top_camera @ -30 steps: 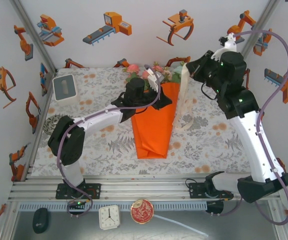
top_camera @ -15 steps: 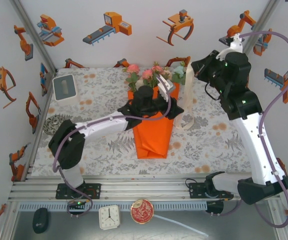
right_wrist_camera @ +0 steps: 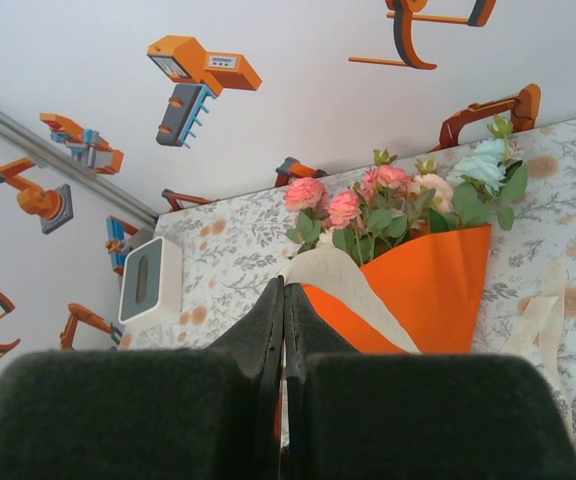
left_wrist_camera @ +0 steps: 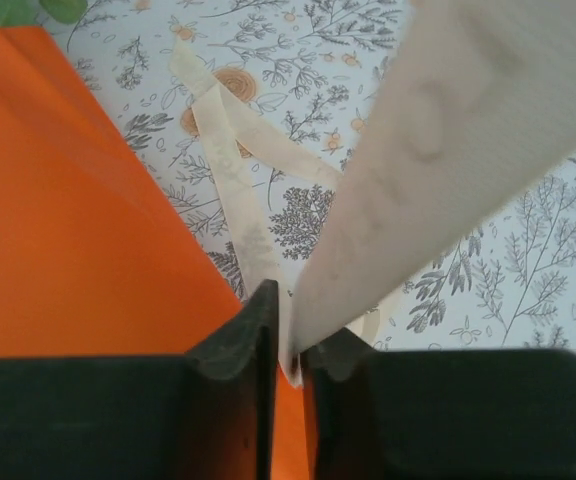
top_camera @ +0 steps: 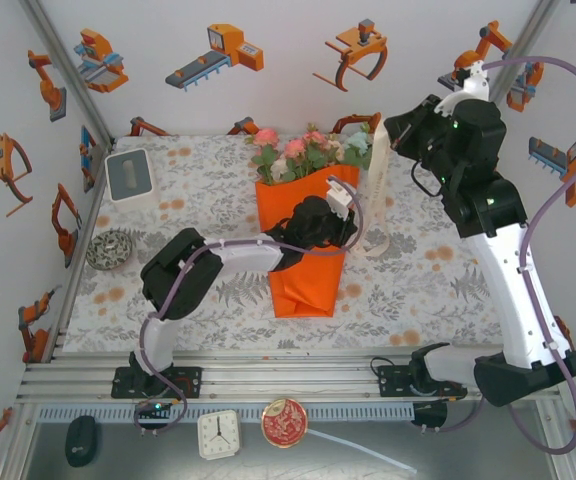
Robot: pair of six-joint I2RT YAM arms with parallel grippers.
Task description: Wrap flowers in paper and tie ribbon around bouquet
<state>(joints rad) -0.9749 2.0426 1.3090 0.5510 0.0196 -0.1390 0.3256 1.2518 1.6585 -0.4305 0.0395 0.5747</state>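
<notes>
The bouquet lies mid-table: orange paper (top_camera: 306,262) wrapped in a cone around pink, cream and pale blue flowers (top_camera: 308,150). A cream ribbon (top_camera: 375,175) hangs from my right gripper (top_camera: 381,130), raised at the back right, down to the cloth beside the cone. The right wrist view has that gripper (right_wrist_camera: 283,292) shut on the ribbon (right_wrist_camera: 353,290), with flowers (right_wrist_camera: 388,200) and paper (right_wrist_camera: 433,290) beyond. My left gripper (top_camera: 356,222) sits at the cone's right edge. Its jaws (left_wrist_camera: 290,325) are closing on the ribbon (left_wrist_camera: 448,150) next to the paper (left_wrist_camera: 68,220).
A white box (top_camera: 128,175) stands at the back left and a round metal piece (top_camera: 108,248) lies by the left wall. On the near ledge sit a small clock (top_camera: 218,433), a red disc (top_camera: 284,422) and a black mouse (top_camera: 81,440).
My left gripper came off the bouquet's top, opened, swung right and nearer, and is closing on the ribbon beside the cone. The flowers are now uncovered. The right arm barely moved.
</notes>
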